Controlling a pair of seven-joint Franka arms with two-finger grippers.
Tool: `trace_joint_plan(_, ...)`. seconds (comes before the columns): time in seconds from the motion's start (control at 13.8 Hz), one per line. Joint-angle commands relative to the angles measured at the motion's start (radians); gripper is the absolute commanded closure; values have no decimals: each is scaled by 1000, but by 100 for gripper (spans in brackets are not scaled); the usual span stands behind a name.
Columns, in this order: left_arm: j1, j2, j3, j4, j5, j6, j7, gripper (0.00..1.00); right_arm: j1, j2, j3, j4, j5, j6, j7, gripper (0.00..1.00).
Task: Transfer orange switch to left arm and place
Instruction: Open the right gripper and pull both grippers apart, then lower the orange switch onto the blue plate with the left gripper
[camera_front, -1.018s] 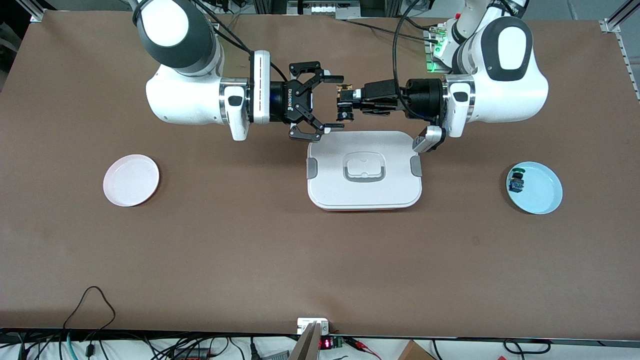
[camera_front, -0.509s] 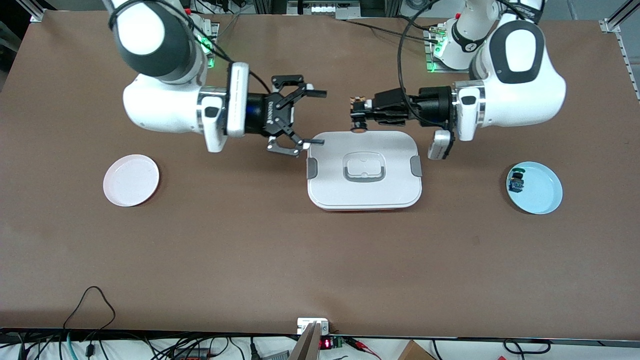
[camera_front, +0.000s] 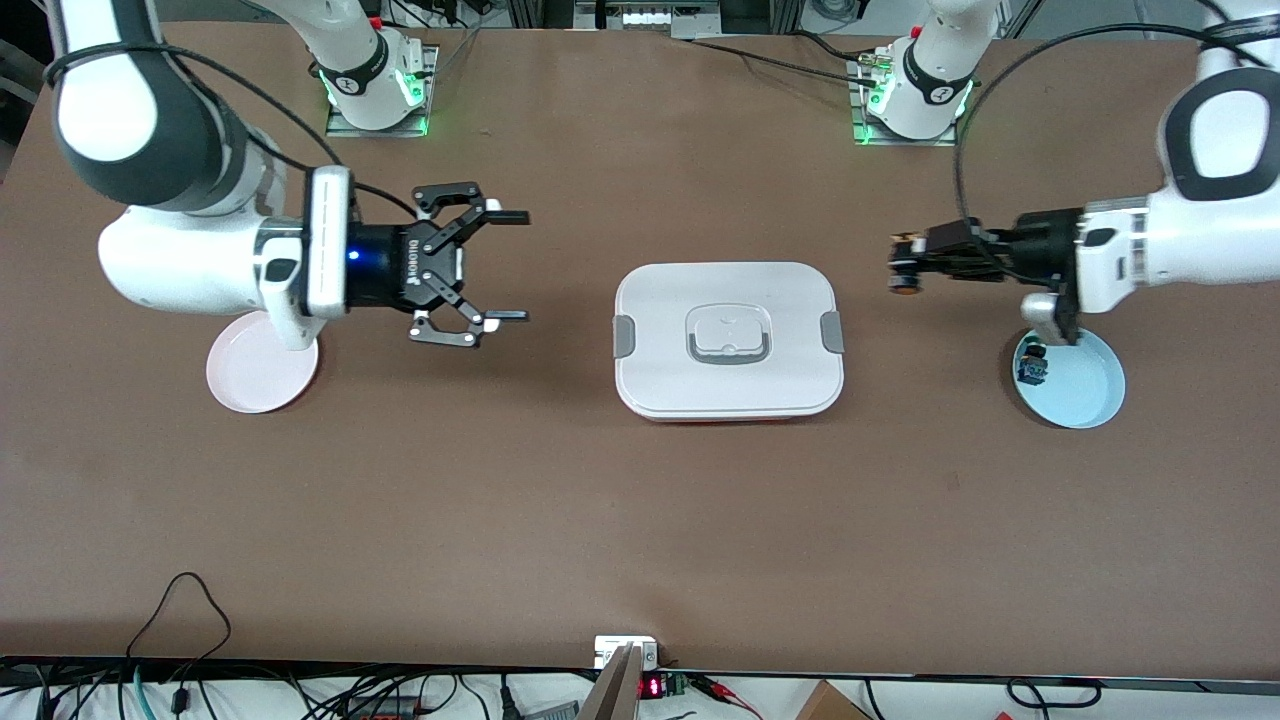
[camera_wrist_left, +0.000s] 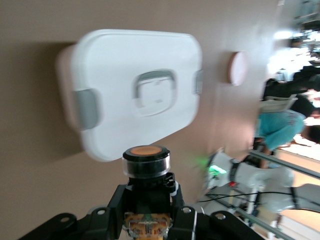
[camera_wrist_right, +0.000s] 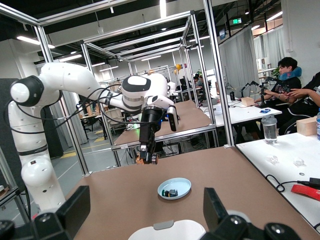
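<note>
Left gripper (camera_front: 905, 268) is what we see first: its fingers are pinched together on the switch (camera_front: 907, 274), held out sideways in the air over bare table (camera_front: 640, 520), between the box (camera_front: 729, 340) and the blue plate (camera_front: 1080, 385). In the left wrist view we look along those fingers at the switch's orange cap (camera_wrist_left: 146, 151) in its dark ring, with the box lying flat ahead of it. That box sits closed, grey clips at both ends, well apart from either gripper. On the blue plate, just under the left arm's wrist, lies a small blue-and-green switch (camera_front: 1032, 366). Right gripper (camera_front: 505, 266) hangs with its fingers spread wide and nothing between them, over bare table between the box and the pink plate (camera_front: 258, 375); we see its forearm crossing over that plate's edge.
</note>
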Motion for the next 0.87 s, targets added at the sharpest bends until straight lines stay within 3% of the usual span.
trace_joint_plan(0.0,60,-4,-15,53,276,-62,14,100,-6,-14,-37,-32,-23,-62,7,0)
trace_joint_plan(0.29,130,150,-11,49,697,39,-1,100,-37,-15,-57,-35,-86,-122,57,0)
trace_joint_plan(0.8,192,408,-5,47,1230,272,-208,100,-42,-37,-114,-26,-485,-156,327,0)
